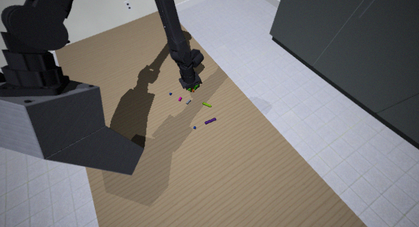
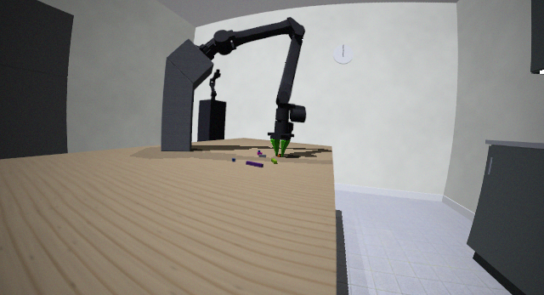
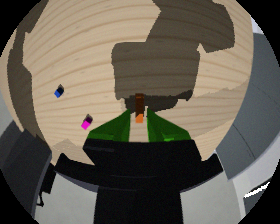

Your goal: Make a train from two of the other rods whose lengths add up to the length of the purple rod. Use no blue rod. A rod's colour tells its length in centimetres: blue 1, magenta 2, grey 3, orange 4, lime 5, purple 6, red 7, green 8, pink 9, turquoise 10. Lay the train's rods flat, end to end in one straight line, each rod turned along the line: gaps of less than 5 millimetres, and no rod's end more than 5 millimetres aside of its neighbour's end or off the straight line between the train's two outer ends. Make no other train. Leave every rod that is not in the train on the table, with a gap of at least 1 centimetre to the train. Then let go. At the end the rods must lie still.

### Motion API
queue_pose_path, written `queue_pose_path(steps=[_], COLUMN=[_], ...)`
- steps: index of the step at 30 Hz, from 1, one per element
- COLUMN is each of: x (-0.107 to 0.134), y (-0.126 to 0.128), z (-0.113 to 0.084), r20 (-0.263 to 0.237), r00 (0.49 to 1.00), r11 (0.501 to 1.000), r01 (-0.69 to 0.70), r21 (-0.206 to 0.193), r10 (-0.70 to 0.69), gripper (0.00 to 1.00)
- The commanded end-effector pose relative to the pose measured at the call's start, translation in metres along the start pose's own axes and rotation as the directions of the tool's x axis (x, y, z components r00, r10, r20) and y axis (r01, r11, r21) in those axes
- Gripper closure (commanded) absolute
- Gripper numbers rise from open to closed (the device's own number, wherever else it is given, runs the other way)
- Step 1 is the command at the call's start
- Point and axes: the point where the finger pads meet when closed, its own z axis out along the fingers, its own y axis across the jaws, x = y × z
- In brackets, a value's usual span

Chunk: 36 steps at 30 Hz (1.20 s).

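My gripper (image 1: 193,89) (image 2: 280,155) (image 3: 138,112) is partly open, pointing down, its green fingertips low on either side of the orange rod (image 1: 193,90) (image 2: 279,156) (image 3: 139,118). Both fingers seem to stand a little off the rod; its height is hard to tell. The magenta rod (image 1: 180,99) (image 2: 259,153) (image 3: 86,123) and the grey rod (image 1: 188,102) (image 2: 263,156) lie apart, close to the gripper. The purple rod (image 1: 210,121) (image 2: 254,164) lies farther off. The grey rod is hidden in the wrist view.
A lime rod (image 1: 207,104) (image 2: 274,161) lies between the gripper and the purple rod. One blue rod (image 1: 170,93) (image 3: 58,92) lies beyond the magenta rod, another blue rod (image 1: 194,127) (image 2: 234,160) beside the purple one. The arm's shadow falls across the table (image 1: 229,174).
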Motion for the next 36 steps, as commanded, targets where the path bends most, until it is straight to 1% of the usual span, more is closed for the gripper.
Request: queue_pose_path(steps=[1, 10, 11, 36], x=[-0.0066, -0.0066, -0.0066, -0.0066], y=[0.0050, 0.0050, 0.0050, 0.0050], z=[0.0062, 0.0062, 0.0062, 0.0062], r20=[0.010, 0.010, 0.010, 0.010], r00=[1.000, 1.000, 1.000, 1.000], r11=[1.000, 1.000, 1.000, 1.000], r01=[0.004, 0.004, 0.004, 0.005], r21=[-0.001, -0.001, -0.001, -0.001], r10=[-0.004, -0.004, -0.004, -0.005], gripper=[0.76, 0.76, 0.96, 0.96])
